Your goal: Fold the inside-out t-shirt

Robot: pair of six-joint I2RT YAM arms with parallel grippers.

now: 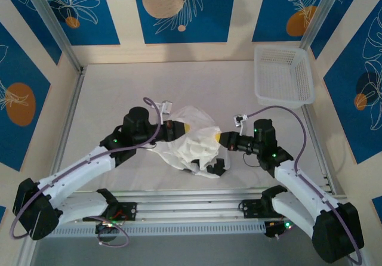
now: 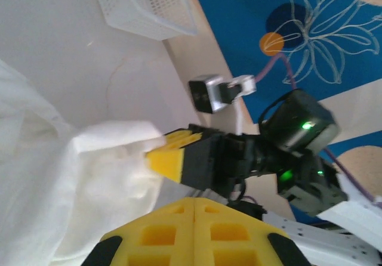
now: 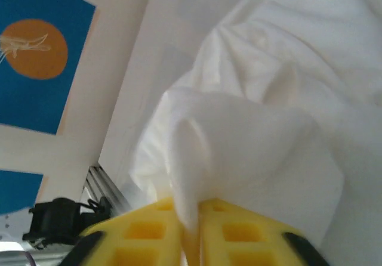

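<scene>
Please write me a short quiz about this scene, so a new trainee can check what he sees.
1. True or false: the right pincer is shut on a fold of the thin white cloth t-shirt.
2. The white plastic mesh basket stands at which corner of the table? A near left; B far right; C far left.
3. Missing word: the pincer fingers are ____ in colour.
Key: 1 true; 2 B; 3 yellow.

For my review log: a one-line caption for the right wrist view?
Right hand pinches a fold of the bunched white t-shirt.
</scene>
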